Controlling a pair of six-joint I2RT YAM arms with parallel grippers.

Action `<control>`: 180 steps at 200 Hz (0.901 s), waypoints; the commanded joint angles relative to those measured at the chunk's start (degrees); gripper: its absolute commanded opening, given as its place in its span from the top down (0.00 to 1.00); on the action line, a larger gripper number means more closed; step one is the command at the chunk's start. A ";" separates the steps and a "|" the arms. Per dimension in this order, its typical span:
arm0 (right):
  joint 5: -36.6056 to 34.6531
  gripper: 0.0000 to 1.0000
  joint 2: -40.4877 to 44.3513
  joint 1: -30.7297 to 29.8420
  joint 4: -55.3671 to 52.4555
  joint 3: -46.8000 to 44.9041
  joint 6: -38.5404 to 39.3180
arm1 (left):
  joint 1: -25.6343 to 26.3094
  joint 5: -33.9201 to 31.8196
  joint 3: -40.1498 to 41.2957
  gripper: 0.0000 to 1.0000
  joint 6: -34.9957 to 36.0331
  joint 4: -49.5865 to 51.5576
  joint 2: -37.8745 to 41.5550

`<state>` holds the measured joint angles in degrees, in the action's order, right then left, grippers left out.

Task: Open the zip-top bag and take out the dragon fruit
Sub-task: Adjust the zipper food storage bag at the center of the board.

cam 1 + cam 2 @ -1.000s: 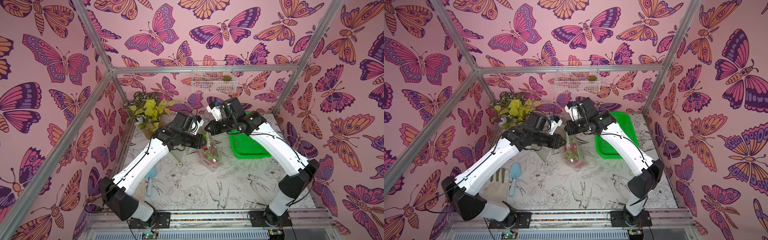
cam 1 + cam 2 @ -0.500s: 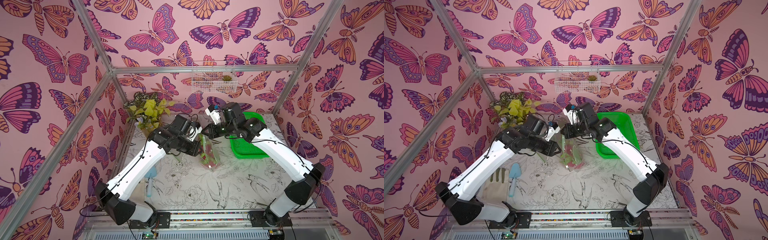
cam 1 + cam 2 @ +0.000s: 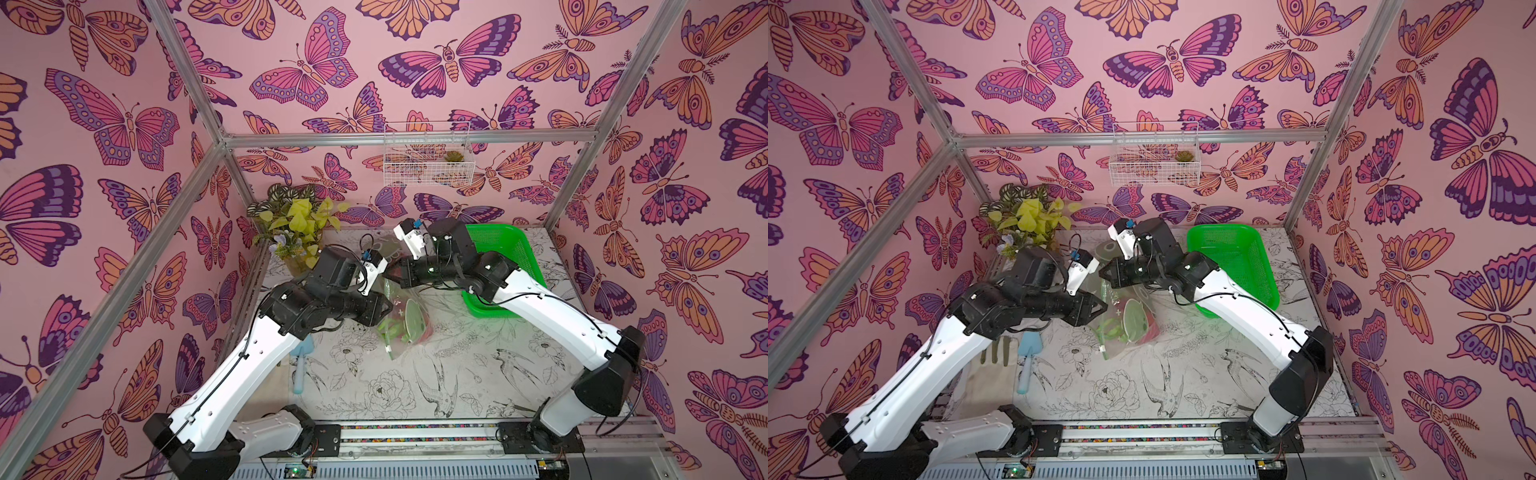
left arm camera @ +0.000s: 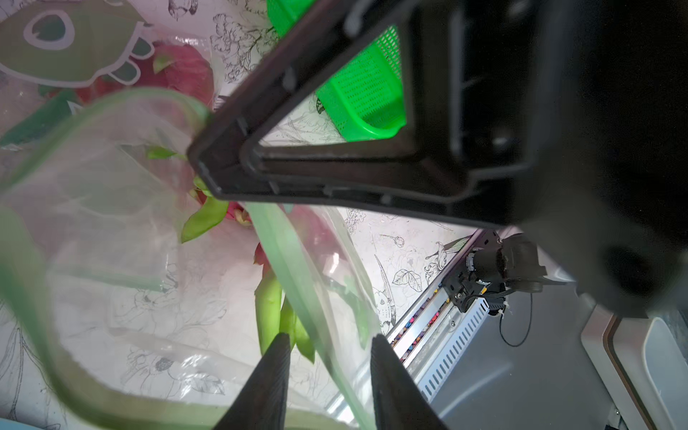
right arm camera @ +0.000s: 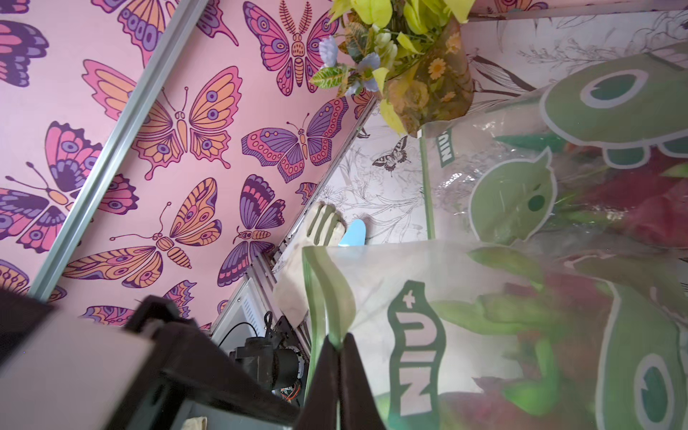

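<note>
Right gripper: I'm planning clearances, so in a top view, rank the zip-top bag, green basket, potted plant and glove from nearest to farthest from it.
1. The zip-top bag: its top edge is pinched in the right gripper.
2. The potted plant: back left.
3. The green basket: on the right.
4. The glove: front left.

Walls [image 3: 374, 62]: pink, printed with purple, orange and magenta butterflies.
Bench [image 3: 415, 395]: white, with black line drawings of flowers and birds.
Zip-top bag [image 5: 465, 283]: clear, green zip strip, green-and-white printed figures.
Dragon fruit [image 4: 186, 70]: magenta-red, green scales.
Basket [image 3: 511, 249]: bright green mesh.
Trowel [image 3: 1030, 345]: light blue.
</note>
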<state>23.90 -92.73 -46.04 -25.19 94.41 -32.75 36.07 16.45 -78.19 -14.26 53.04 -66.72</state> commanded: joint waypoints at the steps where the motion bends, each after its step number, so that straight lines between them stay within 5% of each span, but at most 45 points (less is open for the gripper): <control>1: 0.81 1.00 0.27 -0.71 4.36 0.54 -1.28 | 0.23 -1.77 4.76 0.63 -1.80 -1.73 2.14; 98: -0.41 1.00 -0.15 -2.08 3.16 -1.67 0.49 | -2.75 -2.60 8.47 0.59 -5.43 -3.56 13.62; 180: 0.69 1.00 0.88 -2.69 3.95 -2.47 0.84 | -3.91 -4.91 7.31 0.65 -4.39 -1.70 5.09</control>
<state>23.68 -92.82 -48.05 -22.87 92.64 -32.97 32.58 12.14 -70.67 -19.16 50.83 -60.12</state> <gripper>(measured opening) 0.060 0.356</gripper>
